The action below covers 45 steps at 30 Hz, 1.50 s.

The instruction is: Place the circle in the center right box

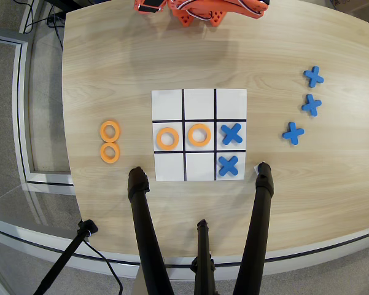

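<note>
The orange plastic arm (pixel 199 8) sits folded at the top edge of the overhead view — its fingers are cut off, so I can't tell their state. One flat orange ring (pixel 167 139) lies in the white middle-row cell at the board's left edge (pixel 159 126), another orange ring (pixel 199 134) in the very middle cell, a blue cross piece (pixel 231 133) in the cell at the right edge.

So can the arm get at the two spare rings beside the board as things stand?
Probably yes. The two rings lie on bare table left of the board in the overhead view, nothing on or around them. The arm sits folded at the far edge.
</note>
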Each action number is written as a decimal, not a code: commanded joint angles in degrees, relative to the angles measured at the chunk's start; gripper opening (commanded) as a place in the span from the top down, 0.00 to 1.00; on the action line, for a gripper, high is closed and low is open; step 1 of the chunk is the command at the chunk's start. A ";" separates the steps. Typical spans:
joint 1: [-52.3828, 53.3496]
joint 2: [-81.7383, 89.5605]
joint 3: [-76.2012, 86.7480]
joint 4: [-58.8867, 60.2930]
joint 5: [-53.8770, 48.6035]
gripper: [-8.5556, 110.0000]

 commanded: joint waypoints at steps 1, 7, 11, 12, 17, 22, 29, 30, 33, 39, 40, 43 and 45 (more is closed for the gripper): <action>0.79 1.05 3.16 0.44 0.18 0.93; 0.26 1.05 3.16 0.44 0.35 0.93; -1.58 1.05 3.16 0.44 0.35 0.93; -1.93 1.05 3.16 0.44 0.35 0.93; -2.46 0.97 3.16 0.44 0.35 0.93; -2.46 0.97 3.16 0.44 0.35 0.93; -2.46 0.97 3.16 0.44 0.35 0.93; -2.46 0.97 3.16 0.44 0.35 0.93; -2.46 0.97 3.16 0.44 0.35 0.93; -2.46 0.97 3.16 0.44 0.35 0.93; -2.46 0.97 3.16 0.44 0.35 0.93; -2.46 0.97 3.16 0.44 0.35 0.93; -2.46 0.97 3.16 0.44 0.35 0.93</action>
